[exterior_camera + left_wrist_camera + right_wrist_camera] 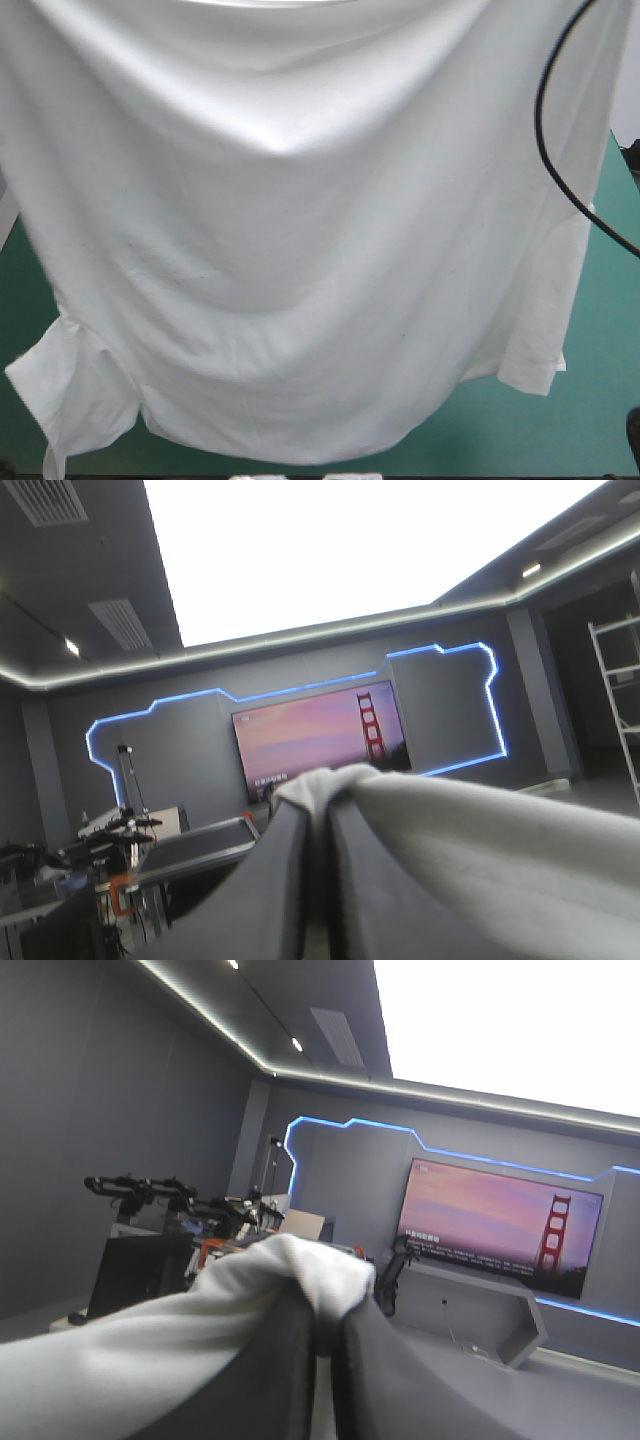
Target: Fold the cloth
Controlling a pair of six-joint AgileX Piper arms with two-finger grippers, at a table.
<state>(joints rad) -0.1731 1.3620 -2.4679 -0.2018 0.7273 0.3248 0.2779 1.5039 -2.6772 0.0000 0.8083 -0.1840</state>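
The white T-shirt [300, 230] hangs lifted high as a wide curtain and fills most of the high view. Its lower hem and a sleeve at the lower left dangle just above the teal-green table cover [600, 350]. Both grippers are out of the high view, above its upper edge. In the left wrist view my left gripper [318, 805] is raised, looking level into the room, its black fingers shut on a bunch of T-shirt [480, 830] that drapes over one finger. My right gripper [322, 1305] is likewise raised and shut on a fold of T-shirt [180, 1330].
Strips of the teal-green cover show at the table's left [20, 300] and right sides and along the near edge below the shirt's hem.
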